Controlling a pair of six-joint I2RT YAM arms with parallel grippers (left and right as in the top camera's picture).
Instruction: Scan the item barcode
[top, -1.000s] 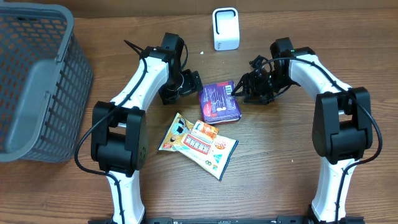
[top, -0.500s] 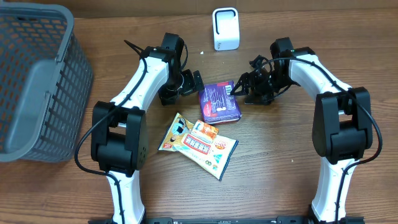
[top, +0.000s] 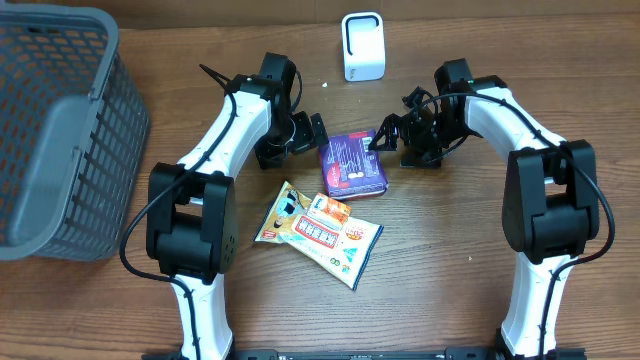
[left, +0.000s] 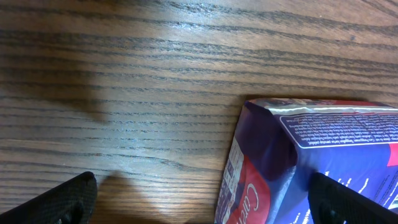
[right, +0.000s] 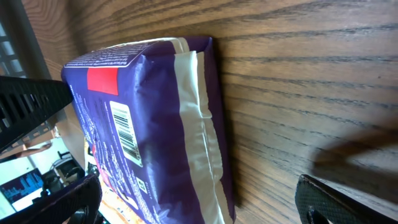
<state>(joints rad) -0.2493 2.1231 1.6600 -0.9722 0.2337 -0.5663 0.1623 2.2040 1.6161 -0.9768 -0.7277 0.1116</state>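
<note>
Overhead looks down; wrist views close, opposite sides, share purple packet (top: 353, 165).

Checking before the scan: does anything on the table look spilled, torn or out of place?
Nothing is spilled or torn. The purple packet lies flat, with its end seam slightly crumpled. The snack packets nearer the robot overlap at a slant.

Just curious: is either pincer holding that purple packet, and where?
Neither. The left pincer and right pincer are open; the packet lies free on the table.
</note>
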